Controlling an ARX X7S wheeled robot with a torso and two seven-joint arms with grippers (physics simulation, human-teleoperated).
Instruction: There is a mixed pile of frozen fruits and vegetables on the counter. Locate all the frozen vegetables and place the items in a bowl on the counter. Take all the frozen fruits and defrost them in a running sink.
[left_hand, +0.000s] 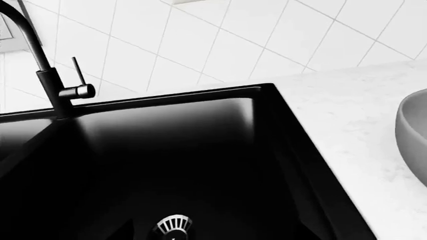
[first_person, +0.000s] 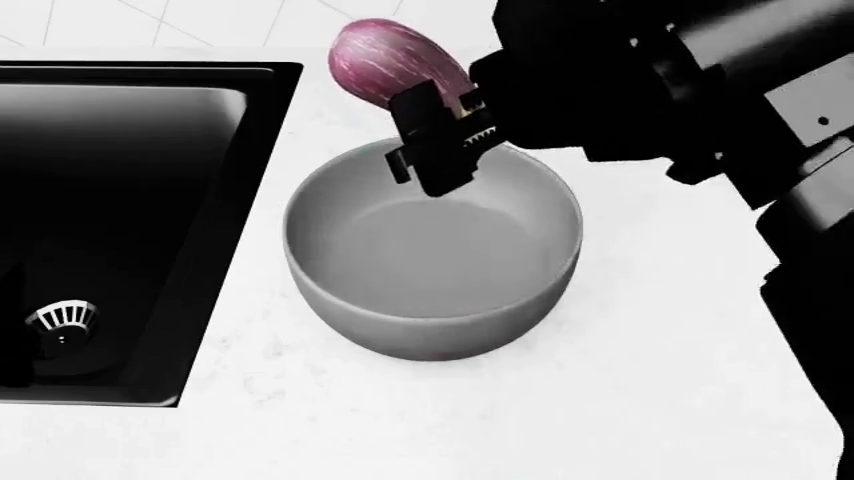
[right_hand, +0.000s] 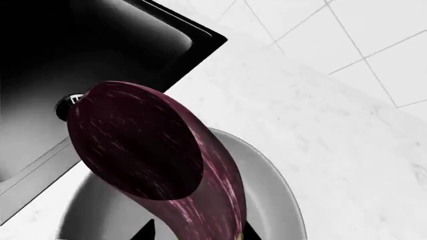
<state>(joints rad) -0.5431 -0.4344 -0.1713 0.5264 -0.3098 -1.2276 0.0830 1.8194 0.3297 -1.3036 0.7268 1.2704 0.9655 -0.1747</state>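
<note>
Our right hand (first_person: 447, 135) grips a purple streaked eggplant (first_person: 398, 62) just above the empty plain grey round bowl (first_person: 434, 318); release remains.

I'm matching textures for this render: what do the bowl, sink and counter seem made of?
Bowl: matte grey, ceramic-like or plastic; soft even shading, no sharp highlights. Sink: glossy black, perhaps enamel or composite; smooth bright sheen on its walls. Counter: white with faint grey speckling, like polished stone.
</note>
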